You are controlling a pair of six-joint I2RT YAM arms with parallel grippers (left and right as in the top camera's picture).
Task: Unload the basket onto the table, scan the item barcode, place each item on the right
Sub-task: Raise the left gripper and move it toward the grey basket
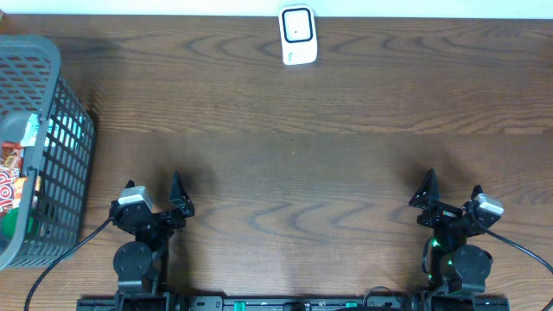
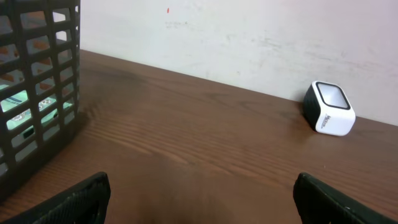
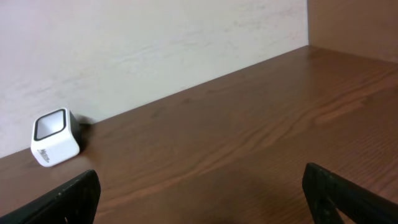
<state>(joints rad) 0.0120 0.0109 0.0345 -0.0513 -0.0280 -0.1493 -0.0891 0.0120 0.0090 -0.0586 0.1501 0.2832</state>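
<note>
Here the left gripper (image 1: 154,193) sits low in the lower left of the overhead view, its two black fingers spread wide with nothing between them. The right gripper (image 1: 451,195) mirrors it in the lower right, fingers likewise wide apart and holding nothing. In the left wrist view the left gripper (image 2: 199,205) shows only as two dark fingertips at the bottom corners, with bare wood between them. The right wrist view shows the right gripper (image 3: 202,205) the same way.

The barcode scanner (image 1: 298,34), a small white block with a dark window on top, stands at the top centre of the wooden table (image 1: 294,155), against the pale wall (image 2: 249,43) and well apart from both grippers.

A grey mesh basket (image 1: 60,95) fills the left edge of the overhead frame, just beside the left arm. Inside it lie a red printed packet (image 1: 9,177) and a teal-and-white packet (image 1: 33,130); no barcode can be made out on either.
</note>
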